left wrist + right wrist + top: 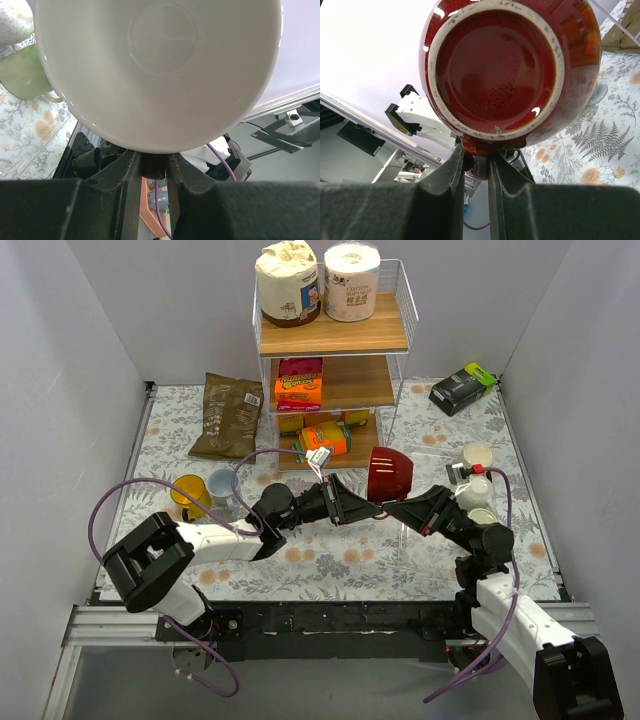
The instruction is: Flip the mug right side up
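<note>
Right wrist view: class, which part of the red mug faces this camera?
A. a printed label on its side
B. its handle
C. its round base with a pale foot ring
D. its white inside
C: the red mug shows its round glazed base, circled by a pale foot ring, just above the jaws. Its white inside faces the left wrist camera instead.

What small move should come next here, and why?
Probably open the right gripper: both grippers pinch the red mug, held on its side, its base facing right, its mouth facing the left gripper, which could then roll it upright.
</note>
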`<state>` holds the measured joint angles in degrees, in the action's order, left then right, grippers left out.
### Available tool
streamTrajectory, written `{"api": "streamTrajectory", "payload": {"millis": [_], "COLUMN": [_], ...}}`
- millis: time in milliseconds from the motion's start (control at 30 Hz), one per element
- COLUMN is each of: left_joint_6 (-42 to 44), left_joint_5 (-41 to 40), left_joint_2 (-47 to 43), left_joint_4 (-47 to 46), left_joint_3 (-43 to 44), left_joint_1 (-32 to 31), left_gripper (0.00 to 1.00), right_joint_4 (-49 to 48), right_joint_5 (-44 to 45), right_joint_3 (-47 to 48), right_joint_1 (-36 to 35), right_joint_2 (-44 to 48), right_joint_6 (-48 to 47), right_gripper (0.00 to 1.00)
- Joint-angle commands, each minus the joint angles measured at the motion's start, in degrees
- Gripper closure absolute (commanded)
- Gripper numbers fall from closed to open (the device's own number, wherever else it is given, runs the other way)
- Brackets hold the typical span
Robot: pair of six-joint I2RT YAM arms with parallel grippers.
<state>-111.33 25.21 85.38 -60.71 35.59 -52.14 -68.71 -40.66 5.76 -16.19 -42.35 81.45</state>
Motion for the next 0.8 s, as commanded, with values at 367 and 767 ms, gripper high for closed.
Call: {"api": "streamTrajectory", "payload": {"millis": [367, 767], "left_joint_6": [4.54, 6.74], "left_joint_5": [-12.46, -16.68], "left_joint_2": [-6.98, -10.15], "left_joint_4": [14.47, 20.53], "left_joint_3": [4.66, 4.57], "left_joint_1": [0.2, 0.2], "left_gripper": [1.0, 1.0], "right_joint_4": [26.52, 21.94], "right_joint_5": [-2.58, -2.31], "right_joint_3": [6.9, 4.43], "right_joint_1": [-0.34, -0.34], "right_joint_2": [3.68, 0.16], "right_joint_6": [-17.64, -10.08], "right_gripper": [0.99, 0.75]}}
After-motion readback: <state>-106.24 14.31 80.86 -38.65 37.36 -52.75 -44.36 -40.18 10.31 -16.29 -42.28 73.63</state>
